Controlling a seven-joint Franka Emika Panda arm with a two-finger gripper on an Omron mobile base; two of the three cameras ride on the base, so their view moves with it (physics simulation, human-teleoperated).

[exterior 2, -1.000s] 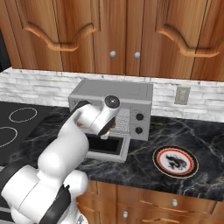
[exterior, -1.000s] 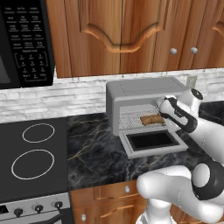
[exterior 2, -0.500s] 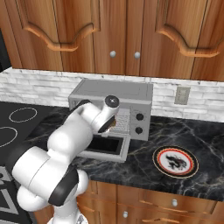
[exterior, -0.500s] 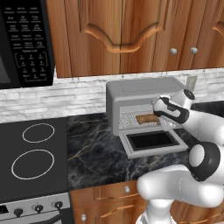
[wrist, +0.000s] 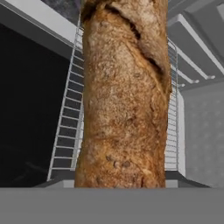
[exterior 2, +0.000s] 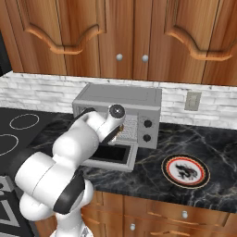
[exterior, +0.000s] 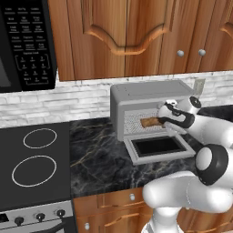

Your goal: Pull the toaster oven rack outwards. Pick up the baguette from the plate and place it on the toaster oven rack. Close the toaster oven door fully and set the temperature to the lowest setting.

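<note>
The light-grey toaster oven (exterior: 150,93) stands on the counter with its door (exterior: 159,146) dropped open and flat. My gripper (exterior: 160,120) reaches into the cavity from the right, shut on the golden-brown baguette (exterior: 148,122). In the hand view the baguette (wrist: 122,96) runs lengthwise just over the wire rack (wrist: 70,131), and it hides my fingertips. Whether it touches the rack I cannot tell. The plate (exterior 2: 185,170), white with a reddish-brown rim, lies bare on the counter right of the oven (exterior 2: 120,97). Two dark knobs (exterior 2: 147,123) sit on the oven's right front.
A black microwave (exterior: 22,45) hangs at upper left above a black cooktop (exterior: 32,159). Wooden cabinets run above and below the dark marble counter (exterior: 95,159). A wall outlet (exterior 2: 192,100) is behind the plate. My own arm (exterior 2: 88,139) blocks much of the oven's front in the right base view.
My hand has moved left, deeper into the oven cavity, carrying the baguette over the rack. The door and plate have stayed put.
</note>
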